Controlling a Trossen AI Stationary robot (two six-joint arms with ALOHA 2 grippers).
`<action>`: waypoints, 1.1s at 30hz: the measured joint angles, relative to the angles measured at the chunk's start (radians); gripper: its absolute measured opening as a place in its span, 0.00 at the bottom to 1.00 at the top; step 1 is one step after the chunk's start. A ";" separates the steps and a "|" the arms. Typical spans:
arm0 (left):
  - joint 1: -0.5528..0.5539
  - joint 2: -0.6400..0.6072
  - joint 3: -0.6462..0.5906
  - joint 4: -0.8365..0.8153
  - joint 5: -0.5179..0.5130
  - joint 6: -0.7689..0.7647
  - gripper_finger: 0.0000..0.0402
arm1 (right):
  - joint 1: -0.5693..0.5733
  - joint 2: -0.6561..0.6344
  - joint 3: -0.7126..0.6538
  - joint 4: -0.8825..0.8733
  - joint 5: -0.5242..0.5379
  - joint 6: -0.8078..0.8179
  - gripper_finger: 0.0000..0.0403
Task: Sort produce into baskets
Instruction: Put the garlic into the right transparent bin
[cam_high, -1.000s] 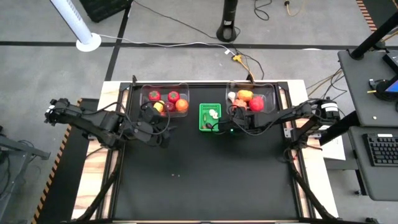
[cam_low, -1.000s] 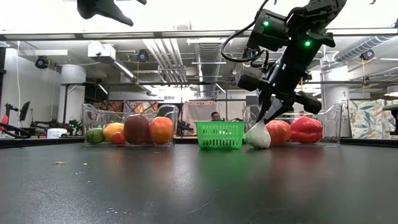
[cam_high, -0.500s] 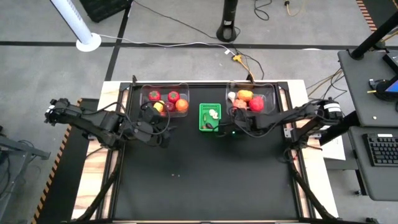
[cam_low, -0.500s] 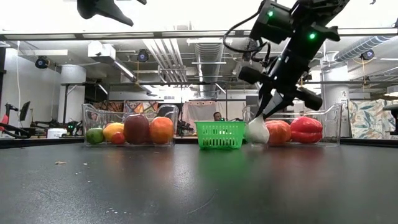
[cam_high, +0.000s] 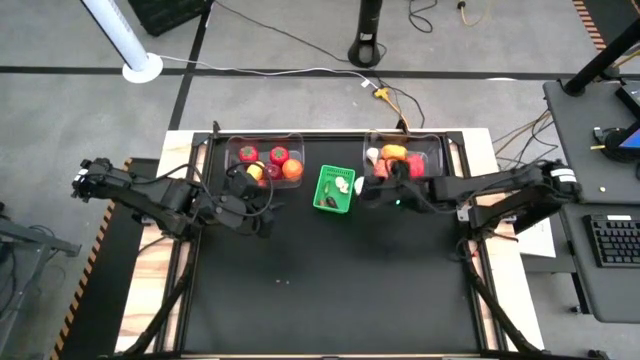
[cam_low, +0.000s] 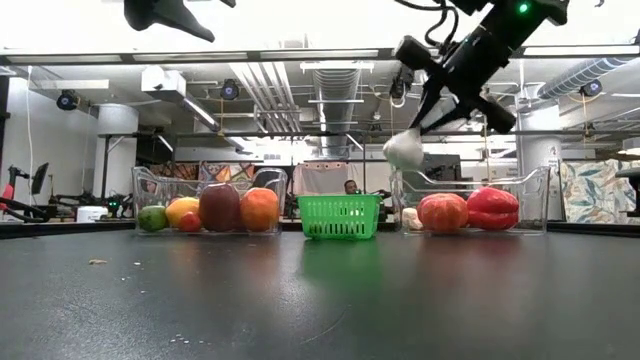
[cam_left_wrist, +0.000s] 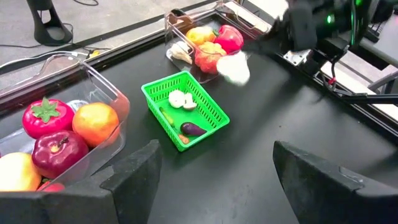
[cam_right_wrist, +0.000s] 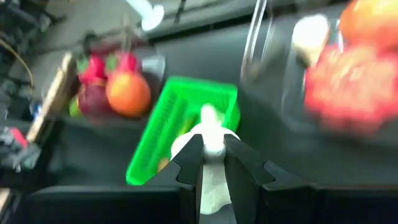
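My right gripper (cam_low: 415, 128) is shut on a white bulb (cam_low: 404, 150), high above the table between the green basket (cam_high: 336, 189) and the right clear bin (cam_high: 405, 160). That bin holds a red pepper (cam_low: 493, 208), an orange-red fruit (cam_low: 443, 212) and a white piece. The green basket rests askew on the table with a few small pieces in it (cam_left_wrist: 185, 111). The left clear bin (cam_high: 265, 160) holds several fruits. My left gripper (cam_left_wrist: 217, 186) hovers open beside the left bin, with nothing between its fingers. My right gripper pinches the white bulb's narrow end (cam_right_wrist: 211, 149) between its two fingers (cam_right_wrist: 189, 163). The fingers slant down from the table's right side. The bulb's round body (cam_left_wrist: 233, 68) hangs below the fingertips, lifted clear of the table, the basket and the bin.
The near part of the black table (cam_high: 330, 290) is bare. Cables run along the table's far edge and a white fan base (cam_high: 142, 68) stands on the floor beyond. My left arm (cam_high: 150, 200) reaches in from the left edge.
My right gripper has risen, staying shut, and has carried the white bulb from the table top to well above the basket's rim. The green basket has slid a little toward the table's left and turned askew.
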 joint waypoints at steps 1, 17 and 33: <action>0.000 0.000 0.000 0.000 0.000 0.000 0.72 | -0.012 -0.017 0.000 0.000 0.012 -0.019 0.12; 0.000 0.000 0.000 0.000 0.000 0.000 0.72 | -0.388 -0.146 0.002 -0.112 -0.049 -0.311 0.12; 0.000 0.000 0.000 0.000 0.000 -0.005 0.72 | -0.444 -0.073 0.001 -0.237 -0.066 -0.376 0.15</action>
